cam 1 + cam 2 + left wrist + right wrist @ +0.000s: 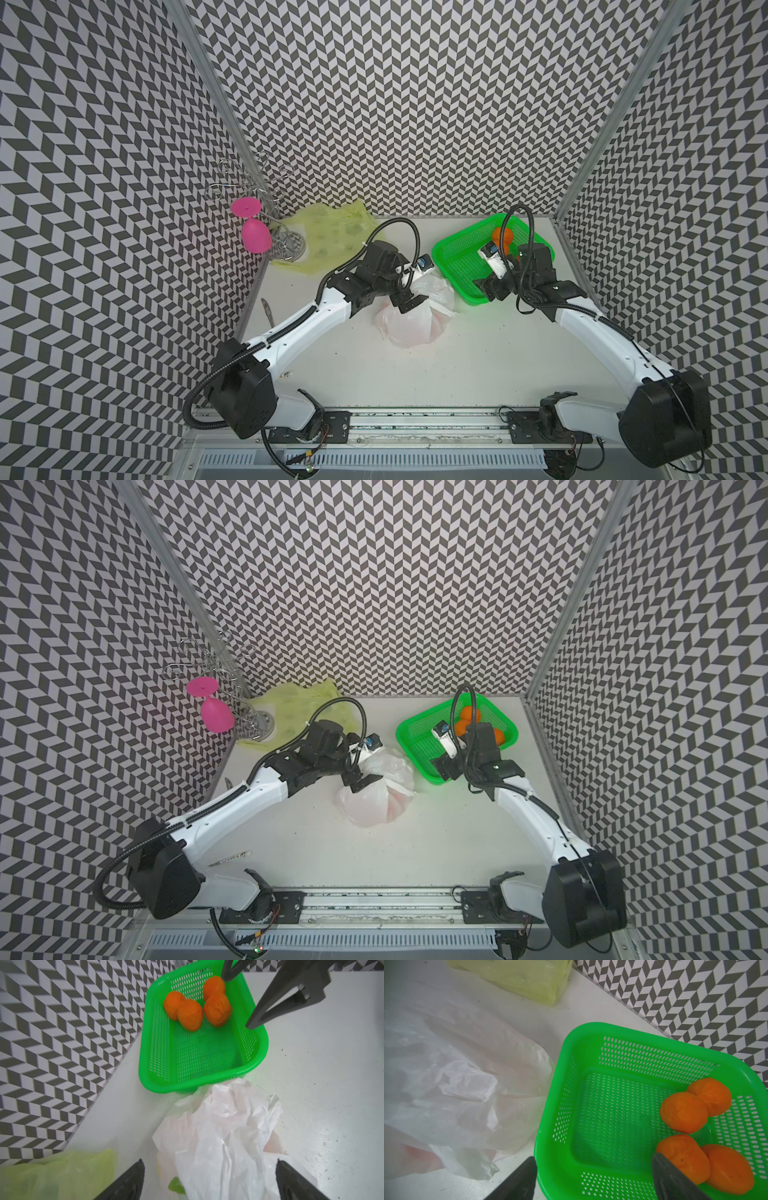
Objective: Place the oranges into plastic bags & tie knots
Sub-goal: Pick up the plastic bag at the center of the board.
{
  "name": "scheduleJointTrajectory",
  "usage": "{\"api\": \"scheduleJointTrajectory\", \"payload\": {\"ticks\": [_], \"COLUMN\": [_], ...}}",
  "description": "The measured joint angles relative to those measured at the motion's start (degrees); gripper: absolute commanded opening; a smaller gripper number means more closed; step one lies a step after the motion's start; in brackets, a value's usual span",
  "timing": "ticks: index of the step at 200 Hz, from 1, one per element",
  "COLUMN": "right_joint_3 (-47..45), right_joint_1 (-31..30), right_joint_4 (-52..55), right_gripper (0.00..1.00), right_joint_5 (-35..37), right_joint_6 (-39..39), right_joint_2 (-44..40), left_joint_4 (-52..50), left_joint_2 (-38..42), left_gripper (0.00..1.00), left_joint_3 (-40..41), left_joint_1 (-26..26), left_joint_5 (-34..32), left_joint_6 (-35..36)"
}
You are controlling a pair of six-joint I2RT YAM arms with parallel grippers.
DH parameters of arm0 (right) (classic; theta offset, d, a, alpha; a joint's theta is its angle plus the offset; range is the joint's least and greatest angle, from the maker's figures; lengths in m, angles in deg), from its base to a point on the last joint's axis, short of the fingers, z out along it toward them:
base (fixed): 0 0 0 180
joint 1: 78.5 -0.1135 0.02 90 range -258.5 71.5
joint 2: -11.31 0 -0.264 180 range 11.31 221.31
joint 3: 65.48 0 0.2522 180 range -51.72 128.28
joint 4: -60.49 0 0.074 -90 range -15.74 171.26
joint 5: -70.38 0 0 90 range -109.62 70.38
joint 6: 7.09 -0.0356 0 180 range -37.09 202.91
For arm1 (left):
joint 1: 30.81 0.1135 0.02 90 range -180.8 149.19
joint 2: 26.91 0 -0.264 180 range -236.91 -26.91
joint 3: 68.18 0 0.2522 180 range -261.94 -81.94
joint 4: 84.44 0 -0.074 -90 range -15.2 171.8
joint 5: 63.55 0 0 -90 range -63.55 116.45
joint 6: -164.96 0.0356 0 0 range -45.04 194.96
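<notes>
The white bag (411, 328) lies in the centre, an orange tint showing through it; the yellow-green bag (332, 232) lies flat at the back. Four oranges (683, 1112) wait in the green basket (612, 1118), so I judge I am between picks. My right gripper (593, 1155) hovers across its rim, jaws released and empty; next it must descend on one fruit. My left gripper (209, 1160) hangs above the white bag, also spread wide, holding nothing
</notes>
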Motion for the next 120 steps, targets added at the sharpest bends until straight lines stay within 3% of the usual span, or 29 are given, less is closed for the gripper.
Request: {"api": "scheduleJointTrajectory", "payload": {"ticks": [32, 88, 120], "right_joint_3": [-2.1, -2.4, -3.0], "right_joint_1": [0.1, 0.1, 0.1], "right_joint_4": [-1.7, -3.2, -3.5], "right_gripper": [0.86, 0.86, 0.86], "right_joint_5": [2.0, 3.2, 3.1], "right_joint_6": [-1.0, -1.0, -1.0], "right_joint_2": [0.2, 0.3, 0.3], "left_joint_4": [-1.6, -5.7, -9.2], "left_joint_2": [-4.5, -8.3, -6.0], "left_gripper": [0.76, 0.13, 0.09], "left_joint_3": [-0.4, -2.9, -4.6], "left_joint_1": [-1.0, 0.6, 8.0], "left_joint_5": [-1.0, 0.5, 4.2], "left_joint_6": [-1.4, -3.1, -2.4]}}
